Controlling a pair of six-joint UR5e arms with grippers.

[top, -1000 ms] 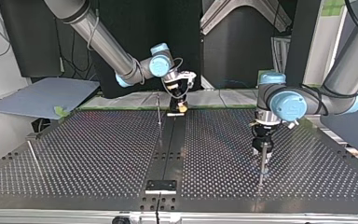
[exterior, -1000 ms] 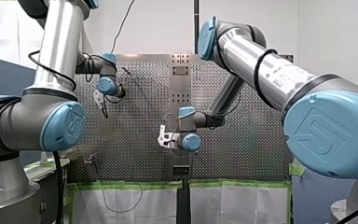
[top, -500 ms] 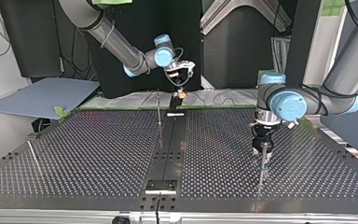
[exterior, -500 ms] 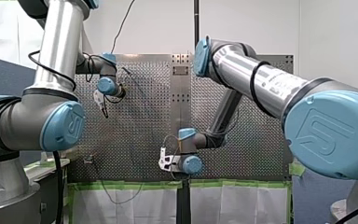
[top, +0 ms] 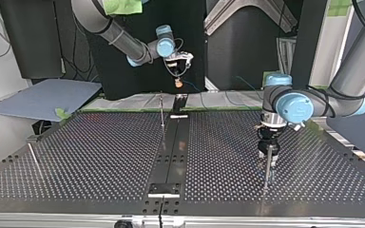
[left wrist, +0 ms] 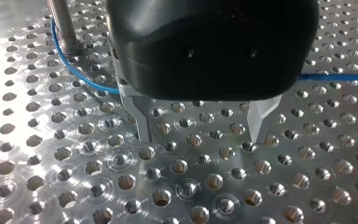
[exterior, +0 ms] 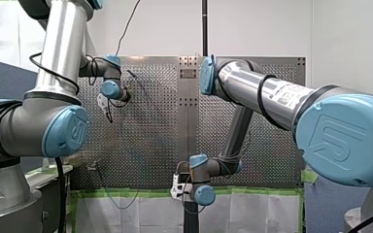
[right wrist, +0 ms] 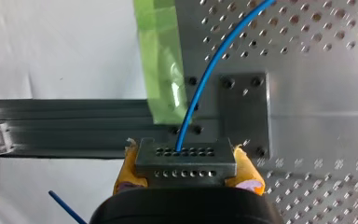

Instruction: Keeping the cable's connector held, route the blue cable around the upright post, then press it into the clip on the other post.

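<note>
Blue cable [right wrist: 205, 74] connector [right wrist: 185, 158] was gripped by right pincer [right wrist: 187, 171]; left pincer [left wrist: 200, 133] was spread wide. Cable could be tugged off post [left wrist: 63, 25] by overtension.

The cable [right wrist: 200, 88] is bright blue; its connector [right wrist: 185, 158] is grey, dotted with two rows of holes. My right end effector [right wrist: 186, 175] has yellow pads [right wrist: 127, 173]; my left end effector [left wrist: 201, 138] is black with silvery fingers [left wrist: 142, 122]. The table [left wrist: 121, 196] is bare metal with a regular hole grid. The tape [right wrist: 161, 60] is green.
</note>
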